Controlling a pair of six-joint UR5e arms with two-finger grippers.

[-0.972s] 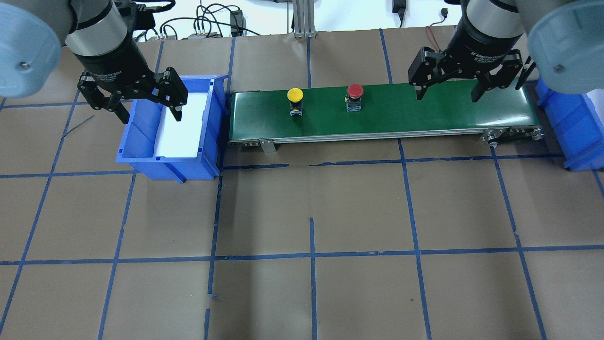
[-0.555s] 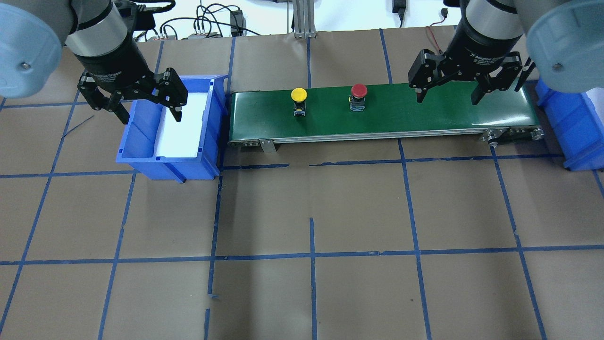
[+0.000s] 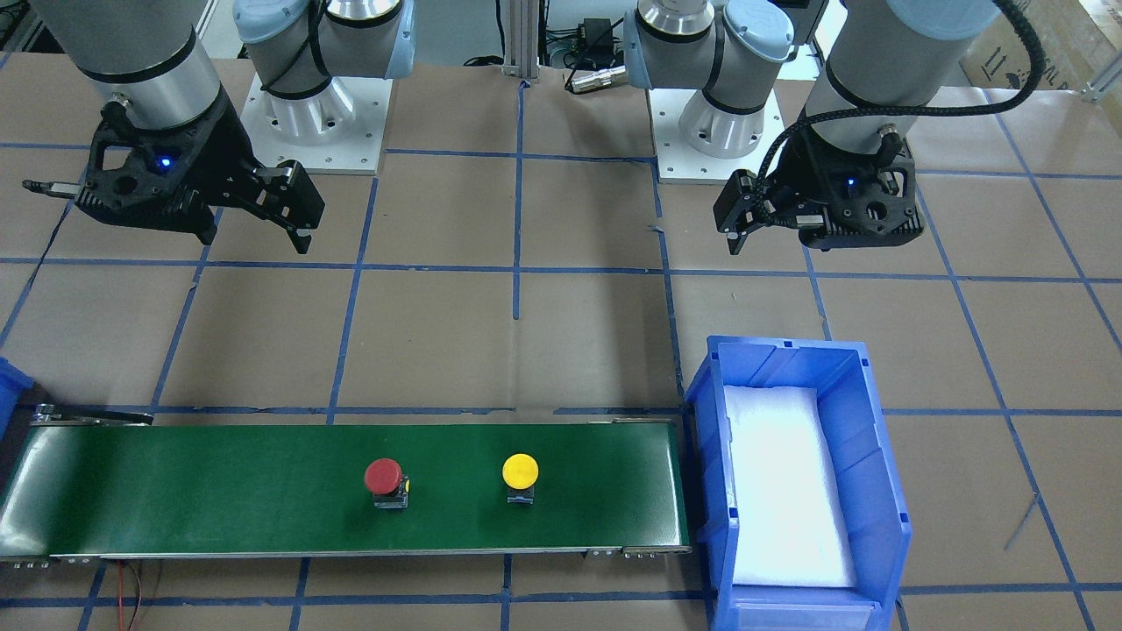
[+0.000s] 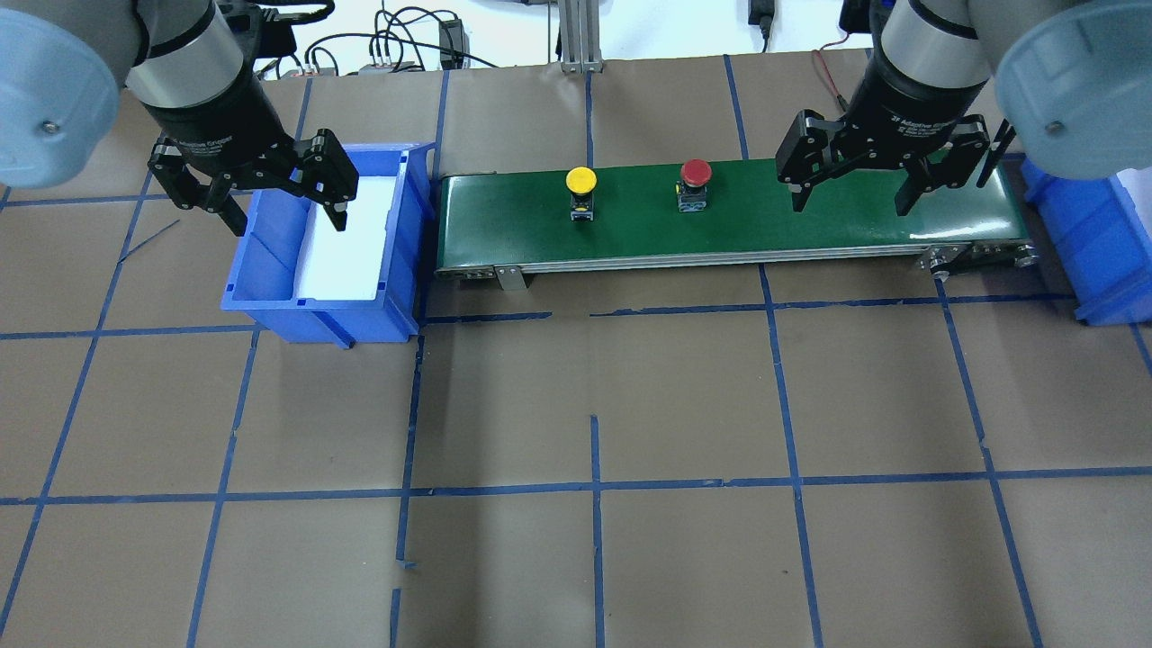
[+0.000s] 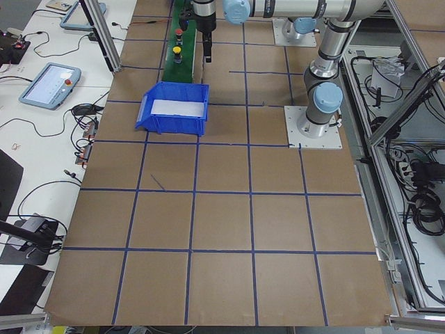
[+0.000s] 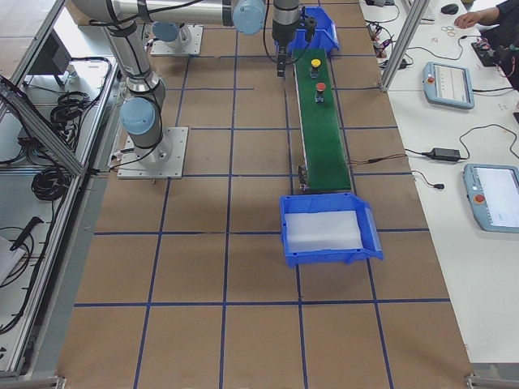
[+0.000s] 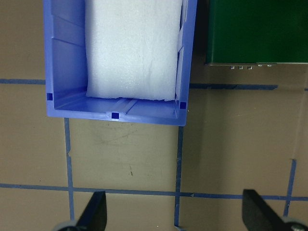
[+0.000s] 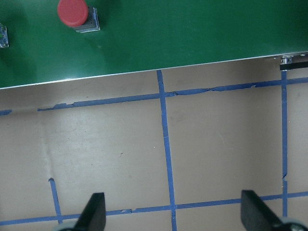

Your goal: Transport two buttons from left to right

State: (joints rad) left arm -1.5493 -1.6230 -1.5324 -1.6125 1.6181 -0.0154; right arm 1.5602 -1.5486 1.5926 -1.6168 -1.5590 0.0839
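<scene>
The yellow-capped button point(image 4: 580, 180) and the red-capped button point(image 4: 696, 171) stand upright on the green conveyor belt point(image 4: 810, 225), the red one further right. Both show in the front view too, the yellow point(image 3: 520, 471) and the red point(image 3: 383, 476). My right gripper point(image 4: 850, 205) is open and empty, above the table beside the belt, to the right of the red button. Its wrist view shows the red button point(image 8: 73, 12) at the top left. My left gripper point(image 4: 288, 222) is open and empty over the table beside the left blue bin point(image 4: 270, 306).
The left bin holds only white foam padding point(image 7: 132, 48). A second blue bin point(image 4: 1093, 234) sits past the belt's right end. Cables and a metal post point(image 4: 576, 36) lie behind the belt. The brown table has blue tape lines.
Both buttons have moved to the right along the belt. My right gripper has shifted slightly left and down, still open. My left gripper has not moved.
</scene>
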